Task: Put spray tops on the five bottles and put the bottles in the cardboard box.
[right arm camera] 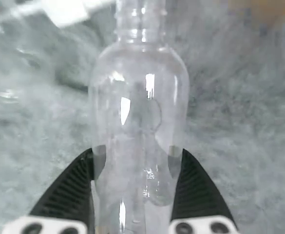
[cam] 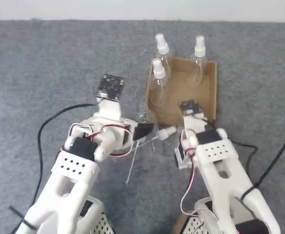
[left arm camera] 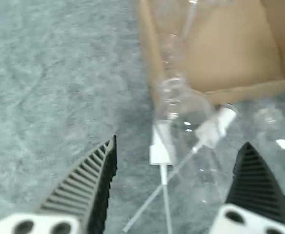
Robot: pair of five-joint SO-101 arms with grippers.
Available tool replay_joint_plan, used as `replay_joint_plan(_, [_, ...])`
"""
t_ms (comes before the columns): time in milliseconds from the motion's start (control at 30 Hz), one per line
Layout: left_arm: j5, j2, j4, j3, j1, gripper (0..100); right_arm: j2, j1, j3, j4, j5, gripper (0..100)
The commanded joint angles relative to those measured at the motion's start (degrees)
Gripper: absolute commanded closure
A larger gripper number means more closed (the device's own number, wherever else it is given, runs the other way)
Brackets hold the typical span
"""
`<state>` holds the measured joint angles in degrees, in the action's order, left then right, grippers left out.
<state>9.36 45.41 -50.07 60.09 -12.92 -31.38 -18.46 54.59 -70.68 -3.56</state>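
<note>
Grey carpeted table: three capped bottles stand in cardboard box. Right tool clamps uncapped clear bottle near box; left tool spread wide over spray top.

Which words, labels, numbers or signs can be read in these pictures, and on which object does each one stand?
None can be read. The clear bottle, the spray top and the cardboard box show no print. The circuit board on an arm's wrist has tiny marks, too small to read.
</note>
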Motion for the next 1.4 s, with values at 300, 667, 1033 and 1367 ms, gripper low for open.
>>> replay_joint_plan(300, [0.26,0.26,0.88,-1.1,3.78,65,-1.19,2.86,-32.44,-27.12,0.79,99.2])
replay_joint_plan(667, [0.26,0.18,0.88,-1.1,2.99,65,-0.31,39.52,-37.27,-20.62,23.74,99.2])
replay_joint_plan(1033, [0.26,-0.44,-0.35,-1.19,-2.46,65,7.87,50.15,-19.87,5.85,31.12,99.2])
replay_joint_plan(1367, [0.26,-0.44,0.0,0.4,-4.13,65,22.46,51.91,-19.87,18.51,31.21,99.2])
